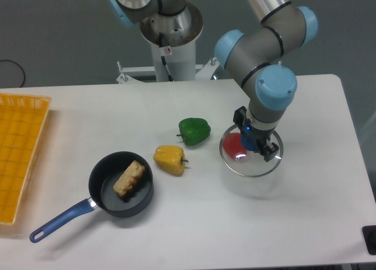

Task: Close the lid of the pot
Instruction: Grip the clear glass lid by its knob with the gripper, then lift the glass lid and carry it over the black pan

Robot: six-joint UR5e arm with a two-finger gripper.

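The pot (121,186) is a small dark saucepan with a long blue handle (59,220), standing open at the front left of the table. A piece of toasted bread (129,179) lies inside it. The lid (258,167), a clear glass disc with a metal rim, is at the right, well away from the pot. My gripper (254,142) comes down on the lid's centre and is shut on its blue knob, which the fingers mostly hide. The lid seems to hang well above the table, with a faint shadow under it.
A red pepper (233,145) shows through the lid's glass on its left side. A yellow pepper (170,159) and a green pepper (194,130) lie between the lid and the pot. An orange basket (20,152) sits at the left edge.
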